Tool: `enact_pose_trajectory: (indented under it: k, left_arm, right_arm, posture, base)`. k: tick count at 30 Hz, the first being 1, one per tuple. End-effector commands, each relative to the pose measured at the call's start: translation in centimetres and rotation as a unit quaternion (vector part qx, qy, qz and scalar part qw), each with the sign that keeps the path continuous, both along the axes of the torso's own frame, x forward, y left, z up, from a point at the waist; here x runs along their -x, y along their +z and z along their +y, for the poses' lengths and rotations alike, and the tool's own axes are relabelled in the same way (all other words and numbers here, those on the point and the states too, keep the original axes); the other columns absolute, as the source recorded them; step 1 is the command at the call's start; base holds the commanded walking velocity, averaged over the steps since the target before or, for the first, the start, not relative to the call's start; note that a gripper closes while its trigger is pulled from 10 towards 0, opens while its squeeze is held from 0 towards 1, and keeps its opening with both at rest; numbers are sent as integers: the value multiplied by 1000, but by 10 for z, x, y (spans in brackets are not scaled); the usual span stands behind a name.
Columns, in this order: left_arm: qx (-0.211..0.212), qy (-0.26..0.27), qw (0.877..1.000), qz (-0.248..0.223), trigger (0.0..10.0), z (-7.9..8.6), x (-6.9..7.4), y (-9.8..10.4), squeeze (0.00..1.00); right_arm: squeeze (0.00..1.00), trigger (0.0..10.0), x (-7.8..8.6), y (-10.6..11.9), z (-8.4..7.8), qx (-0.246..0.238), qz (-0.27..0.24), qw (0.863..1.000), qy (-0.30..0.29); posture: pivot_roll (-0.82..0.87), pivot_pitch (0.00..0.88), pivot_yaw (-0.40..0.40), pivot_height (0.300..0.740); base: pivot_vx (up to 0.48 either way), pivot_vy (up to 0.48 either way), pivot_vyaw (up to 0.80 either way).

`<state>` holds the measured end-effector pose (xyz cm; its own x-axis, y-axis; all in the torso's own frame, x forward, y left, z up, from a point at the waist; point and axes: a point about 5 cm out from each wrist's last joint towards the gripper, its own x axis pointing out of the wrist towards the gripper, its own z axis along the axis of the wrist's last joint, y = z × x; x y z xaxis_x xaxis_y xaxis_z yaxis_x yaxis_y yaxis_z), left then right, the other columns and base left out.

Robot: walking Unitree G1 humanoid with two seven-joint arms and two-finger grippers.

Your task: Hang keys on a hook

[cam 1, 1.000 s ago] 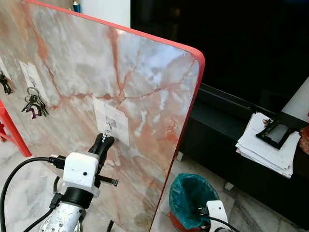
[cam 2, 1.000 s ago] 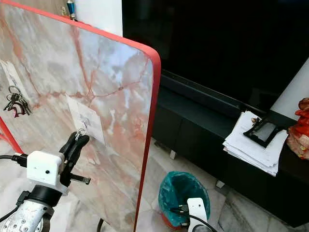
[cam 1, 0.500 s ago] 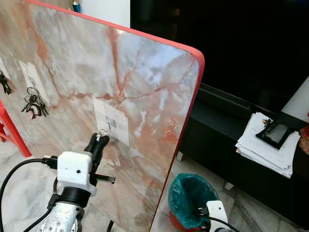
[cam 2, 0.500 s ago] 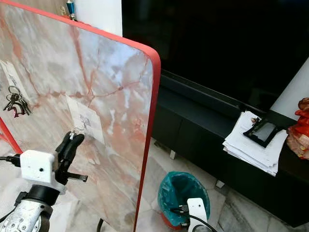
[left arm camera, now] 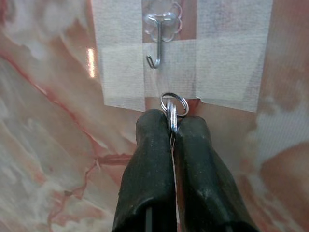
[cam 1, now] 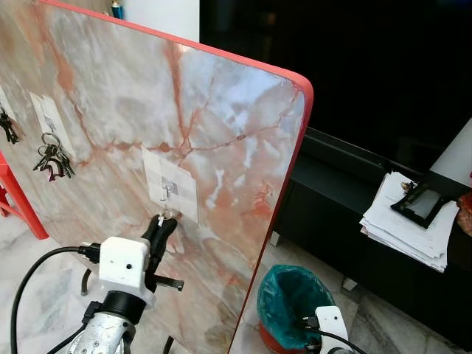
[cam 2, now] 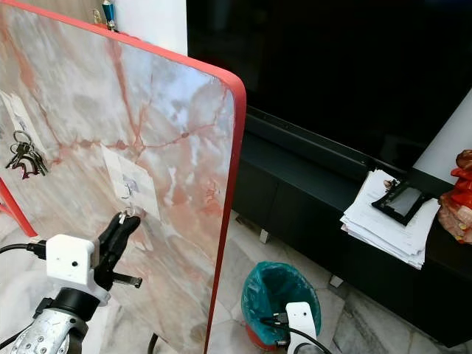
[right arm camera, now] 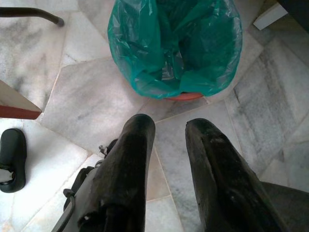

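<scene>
Just under the hook, near the board's red right edge: my left gripper sits close to the marble board.
Grip: fingers pinched tight on the keys, their ring poking out past the tips.
Hook: small metal one on a white patch, just above the ring, not yet touching.
Doing it well: I judge I should lift, slip the ring over the upturned tip, then lower before letting go.
Right gripper: idle, fingers parted, holding nothing, above the floor by a green-lined bin.
</scene>
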<state>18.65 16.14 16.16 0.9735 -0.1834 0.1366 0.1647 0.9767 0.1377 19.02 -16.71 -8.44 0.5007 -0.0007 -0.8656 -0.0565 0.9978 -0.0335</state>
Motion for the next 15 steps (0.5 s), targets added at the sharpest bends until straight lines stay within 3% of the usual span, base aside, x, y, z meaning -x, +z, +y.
enact_pose_trajectory:
  k: [1,6,15]
  left_arm:
    - [2,-6,1000,9,10000,-2,-1,-3,0]
    - [-2,-30,999,-11,10000,-8,-3,8,0]
    - [-9,-26,999,-43,10000,-5,-9,23,0]
  right_arm:
    - [0,10000,-2,1,-4,7,0,1000,2]
    - [0,10000,-2,1,-5,8,-1,1000,2]
    - [0,10000,-2,1,-4,7,-1,1000,1]
  posture:
    - [122,0,-138,740]
    - [123,0,-138,740]
    - [124,0,-138,740]
  base:
    - [0,0,0]
    - [0,0,0]
    - [0,0,0]
